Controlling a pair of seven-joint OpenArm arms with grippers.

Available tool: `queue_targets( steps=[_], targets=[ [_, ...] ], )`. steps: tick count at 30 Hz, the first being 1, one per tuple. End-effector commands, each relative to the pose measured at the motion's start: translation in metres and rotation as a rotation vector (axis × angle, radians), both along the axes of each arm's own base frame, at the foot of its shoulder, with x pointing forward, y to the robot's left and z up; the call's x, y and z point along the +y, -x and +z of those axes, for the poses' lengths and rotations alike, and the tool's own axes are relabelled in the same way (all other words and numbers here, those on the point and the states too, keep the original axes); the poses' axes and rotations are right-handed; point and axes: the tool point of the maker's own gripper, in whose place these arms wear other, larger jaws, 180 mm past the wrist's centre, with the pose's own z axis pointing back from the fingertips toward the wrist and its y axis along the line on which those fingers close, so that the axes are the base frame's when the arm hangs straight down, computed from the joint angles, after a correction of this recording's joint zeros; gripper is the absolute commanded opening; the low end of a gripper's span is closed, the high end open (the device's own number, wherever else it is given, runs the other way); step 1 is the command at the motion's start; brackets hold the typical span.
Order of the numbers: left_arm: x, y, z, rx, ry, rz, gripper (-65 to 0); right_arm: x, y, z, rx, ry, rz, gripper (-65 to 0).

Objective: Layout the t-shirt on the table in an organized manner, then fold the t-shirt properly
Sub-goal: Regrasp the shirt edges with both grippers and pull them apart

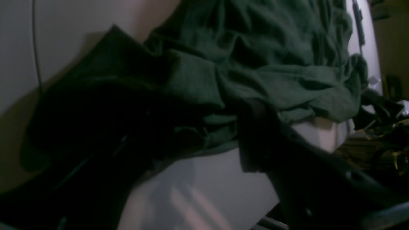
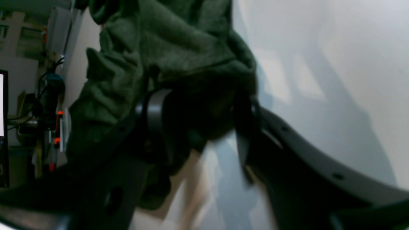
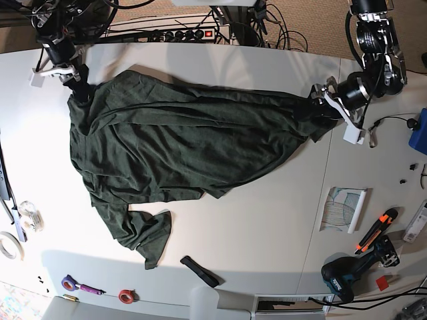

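dark green t-shirt (image 3: 173, 140) is stretched across the white table (image 3: 267, 220), running along the edge where the arms stand. the left pincer (image 3: 321, 104) is part open at one bunched end of the cloth, and the right pincer (image 3: 79, 90) is part open at the opposite end near the other corner. on the right wrist view a wad of fabric lies between the fingers (image 2: 153, 108). the left wrist view shows folds lying between its dark fingers (image 1: 255, 137), though it's murky in there. the body of the shirt lies wrinkled and fanned out on the table, and one sleeve trails off toward the opposite edge. beyond that sleeve sit a black strap-like piece (image 3: 200, 270) and a red tape roll (image 3: 125, 295). a cordless drill (image 3: 347, 277) is parked well apart at the corner.
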Motion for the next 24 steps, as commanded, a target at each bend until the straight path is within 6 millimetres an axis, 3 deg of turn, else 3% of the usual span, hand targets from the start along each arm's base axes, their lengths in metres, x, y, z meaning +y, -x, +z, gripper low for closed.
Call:
queue_targets(
  steps=[1,9,19,20,22,23,24],
  targets=[
    [0.001,-0.007,0.009,-0.041,-0.006,-0.003,-30.2,0.002,0.0,-0.003,0.03,0.021,0.03,-35.8],
    [-0.016,-0.002,0.001,-0.024,-0.03,-0.063,-30.2,0.04,-0.026,-0.012,0.034,0.051,0.154,-35.8],
    [-0.015,-0.001,-0.001,-0.024,-0.04,-0.07,-30.3,0.027,-0.023,-0.009,0.024,0.064,0.112,-36.2],
    [-0.016,-0.001,-0.001,-0.024,-0.04,-0.07,-31.1,0.025,-0.023,-0.008,0.023,0.068,0.104,-39.8],
    [-0.016,-0.001,-0.001,-0.023,-0.04,-0.07,-39.8,0.018,-0.025,-0.006,0.017,0.083,0.092,-60.1],
    [-0.016,-0.001,-0.001,-0.023,-0.04,-0.069,-46.0,0.014,-0.026,-0.003,0.009,0.088,0.083,-65.0],
    [-0.016,-0.001,-0.001,-0.023,-0.04,-0.069,-52.7,0.01,-0.026,-0.001,0.004,0.09,0.07,-65.0]
  ],
)
